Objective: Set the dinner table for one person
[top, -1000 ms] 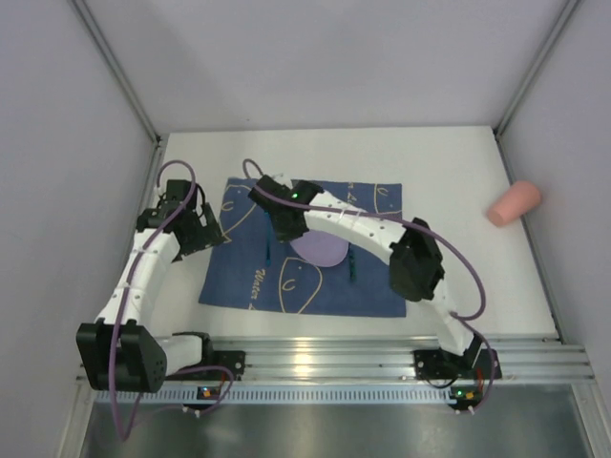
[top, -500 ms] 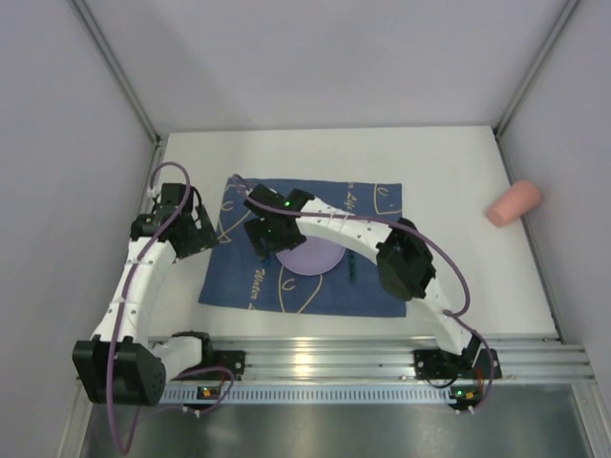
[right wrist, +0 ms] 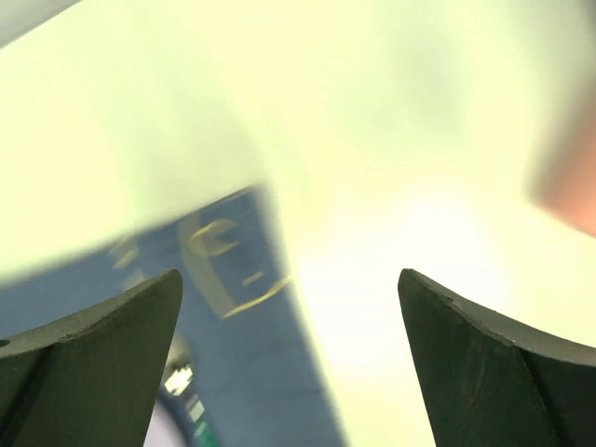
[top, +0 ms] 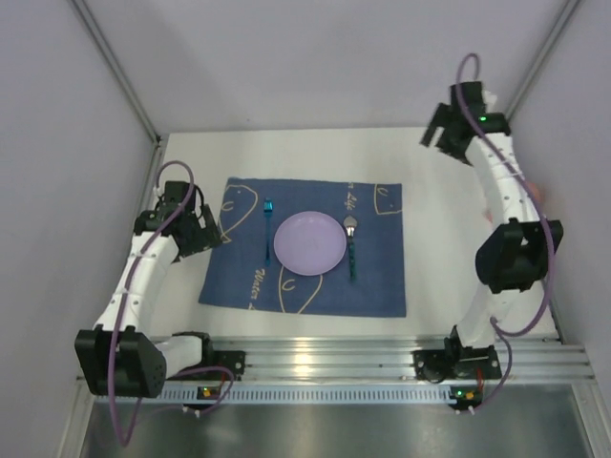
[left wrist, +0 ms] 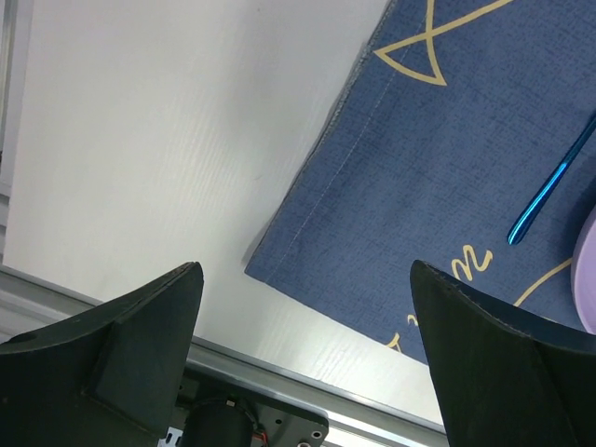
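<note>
From above, the white bench fills the floor of the enclosure, its ridged rail at the 6 o'clock edge. A blue whale-print mat lies on its middle. A lavender plate sits on the mat, with a blue utensil at its 9 o'clock and a green-handled utensil at its 3 o'clock. The left hand hovers at the mat's 9 o'clock edge and the right hand is up at the bench's 1 o'clock corner. In the left wrist view the fingers are spread wide with nothing between them, over the mat's corner and bare bench. The right wrist view is blurred. Its fingers are also spread and empty, over mat and bench, with a pink smear at 3 o'clock.
</note>
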Motion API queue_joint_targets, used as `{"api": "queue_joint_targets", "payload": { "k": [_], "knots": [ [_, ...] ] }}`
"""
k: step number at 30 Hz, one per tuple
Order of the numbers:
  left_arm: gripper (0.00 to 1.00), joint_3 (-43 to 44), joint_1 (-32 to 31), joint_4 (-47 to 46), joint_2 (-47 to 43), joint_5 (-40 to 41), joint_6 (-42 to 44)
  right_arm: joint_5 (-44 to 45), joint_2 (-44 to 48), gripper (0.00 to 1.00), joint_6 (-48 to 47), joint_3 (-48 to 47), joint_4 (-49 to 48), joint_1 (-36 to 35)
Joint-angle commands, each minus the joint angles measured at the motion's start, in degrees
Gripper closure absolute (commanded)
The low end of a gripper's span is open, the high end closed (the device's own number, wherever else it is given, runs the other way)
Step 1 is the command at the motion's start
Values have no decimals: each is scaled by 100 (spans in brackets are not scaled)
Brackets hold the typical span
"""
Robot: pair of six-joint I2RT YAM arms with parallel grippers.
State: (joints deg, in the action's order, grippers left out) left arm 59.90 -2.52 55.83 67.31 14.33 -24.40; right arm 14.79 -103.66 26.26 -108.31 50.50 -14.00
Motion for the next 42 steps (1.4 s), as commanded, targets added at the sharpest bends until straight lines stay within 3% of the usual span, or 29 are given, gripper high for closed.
{"api": "queue_joint_targets", "payload": {
  "k": [1,3,6,15,24,32,42],
  "knots": [
    [2,92,-11,-309,63,-280,181,447,-207,0,362,65,1066,1336],
    [2,92,-11,-345,125,-351,208,446,-496,0,476,-23,1207,2038],
    [2,127,-11,-398,186,-492,225,455,-813,0,547,3,1278,2514],
    [2,101,-11,-372,195,-607,287,947,-1332,0,643,415,1209,3060],
    [2,232,-11,-371,388,-633,427,1237,-1508,0,705,557,988,3412],
    [2,549,-11,-293,765,-554,621,780,-2193,0,582,495,382,3492],
    [2,945,-29,-99,1039,-685,674,754,-2370,1,283,293,-23,3527]
  ]
}}
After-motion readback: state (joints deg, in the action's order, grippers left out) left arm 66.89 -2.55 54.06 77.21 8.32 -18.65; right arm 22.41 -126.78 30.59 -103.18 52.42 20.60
